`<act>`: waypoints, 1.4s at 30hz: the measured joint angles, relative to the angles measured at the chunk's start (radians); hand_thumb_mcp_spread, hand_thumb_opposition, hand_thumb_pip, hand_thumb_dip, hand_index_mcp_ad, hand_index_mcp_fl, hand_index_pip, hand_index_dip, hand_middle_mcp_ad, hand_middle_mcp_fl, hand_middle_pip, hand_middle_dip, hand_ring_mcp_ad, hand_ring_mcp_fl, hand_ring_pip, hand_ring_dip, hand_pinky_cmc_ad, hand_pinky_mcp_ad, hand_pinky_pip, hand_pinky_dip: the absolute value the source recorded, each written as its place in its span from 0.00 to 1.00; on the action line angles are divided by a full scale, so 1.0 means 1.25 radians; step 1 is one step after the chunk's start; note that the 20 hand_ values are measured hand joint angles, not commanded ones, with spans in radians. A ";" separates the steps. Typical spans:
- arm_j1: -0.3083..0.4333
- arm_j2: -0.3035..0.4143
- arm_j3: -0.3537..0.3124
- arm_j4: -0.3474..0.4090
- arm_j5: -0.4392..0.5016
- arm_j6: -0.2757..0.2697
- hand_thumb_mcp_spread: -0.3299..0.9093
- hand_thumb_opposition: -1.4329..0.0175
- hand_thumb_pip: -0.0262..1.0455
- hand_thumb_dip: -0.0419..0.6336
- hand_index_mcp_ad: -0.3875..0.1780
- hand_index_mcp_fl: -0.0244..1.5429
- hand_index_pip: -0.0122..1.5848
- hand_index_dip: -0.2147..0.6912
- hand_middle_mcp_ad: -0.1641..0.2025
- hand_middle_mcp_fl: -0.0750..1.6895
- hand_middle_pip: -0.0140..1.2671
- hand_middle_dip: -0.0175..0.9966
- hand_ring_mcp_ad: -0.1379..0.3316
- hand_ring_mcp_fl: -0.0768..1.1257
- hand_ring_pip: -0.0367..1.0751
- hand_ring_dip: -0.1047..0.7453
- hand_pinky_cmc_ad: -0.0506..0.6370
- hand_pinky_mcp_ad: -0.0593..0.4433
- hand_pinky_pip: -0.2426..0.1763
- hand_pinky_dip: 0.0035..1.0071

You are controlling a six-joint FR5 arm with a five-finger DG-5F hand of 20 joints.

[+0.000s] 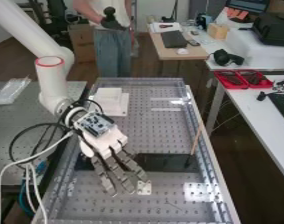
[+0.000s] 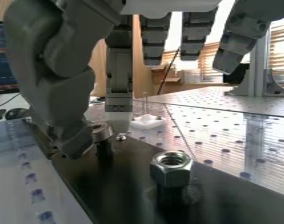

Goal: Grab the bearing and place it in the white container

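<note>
Closest to the wrist camera: the robot hand [image 1: 107,139], dark grey, thumb foremost. I count one hand, one bearing [image 2: 101,131], one hex nut [image 2: 171,171], two dark posts under them, one black plate [image 2: 116,182] carrying both posts.

Bearing sits on its post, right beside the thumb tip; can't tell if they touch. One small shiny fastener [image 2: 121,137] next to it. Hex nut sits upright on the other post, apart from the thumb.

One white base [image 2: 147,121] with two thin upright pins, past the plate, on the perforated bench [image 1: 167,132]. One white container [image 1: 109,95], boxy, toward the bench's far end, beyond the hand. One thin brown stick [image 1: 196,142] leans by the bench's side rail. Two red trays [image 1: 231,80] on the side table.

Arm pose: one white arm [image 1: 53,82], in from upper left, elbow high, last stretch dropping to the wrist. Hand is slanted down over the black plate, back of it up, one circuit board [image 1: 95,125] on top. Three fingers extended toward the bench's near end, index finger bent down to the bearing. Can't tell if the hand is closed on the bearing.
</note>
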 joint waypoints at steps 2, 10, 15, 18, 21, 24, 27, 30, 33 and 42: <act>-0.001 0.006 0.000 0.001 -0.006 -0.010 0.55 0.37 0.56 0.45 0.57 0.26 0.94 0.32 0.58 0.04 0.11 0.15 0.64 0.06 0.10 0.19 0.63 0.67 0.28 0.25; 0.000 0.045 -0.001 -0.012 -0.029 -0.031 0.55 0.37 0.56 0.45 0.57 0.26 0.94 0.32 0.58 0.04 0.11 0.15 0.64 0.06 0.10 0.19 0.63 0.67 0.29 0.25; 0.011 0.090 -0.007 -0.043 -0.049 -0.038 0.55 0.37 0.56 0.45 0.57 0.26 0.93 0.32 0.58 0.04 0.11 0.15 0.63 0.06 0.10 0.19 0.63 0.67 0.28 0.25; 0.023 0.127 -0.014 -0.083 -0.072 -0.039 0.55 0.37 0.56 0.45 0.57 0.26 0.93 0.32 0.59 0.04 0.11 0.15 0.64 0.06 0.10 0.19 0.63 0.67 0.28 0.25; 0.040 0.161 -0.020 -0.136 -0.095 -0.035 0.55 0.37 0.56 0.45 0.57 0.26 0.93 0.32 0.59 0.04 0.11 0.15 0.63 0.06 0.10 0.19 0.63 0.67 0.28 0.25; 0.069 0.193 -0.028 -0.183 -0.115 -0.025 0.55 0.37 0.56 0.45 0.57 0.26 0.93 0.32 0.58 0.04 0.11 0.15 0.62 0.06 0.10 0.19 0.63 0.67 0.28 0.25; 0.102 0.216 -0.040 -0.205 -0.124 -0.021 0.55 0.37 0.56 0.45 0.57 0.26 0.93 0.32 0.59 0.04 0.11 0.15 0.62 0.06 0.10 0.19 0.63 0.67 0.29 0.25; 0.135 0.235 -0.053 -0.211 -0.128 -0.018 0.55 0.37 0.56 0.45 0.57 0.26 0.93 0.32 0.58 0.04 0.11 0.15 0.61 0.06 0.10 0.19 0.63 0.67 0.29 0.25; 0.174 0.249 -0.067 -0.212 -0.123 -0.013 0.55 0.37 0.56 0.45 0.57 0.26 0.92 0.32 0.58 0.04 0.11 0.15 0.60 0.06 0.10 0.19 0.63 0.67 0.29 0.25; 0.290 0.281 -0.121 -0.193 -0.094 0.024 0.55 0.37 0.56 0.45 0.57 0.26 0.92 0.32 0.59 0.04 0.11 0.15 0.60 0.06 0.10 0.19 0.63 0.67 0.29 0.22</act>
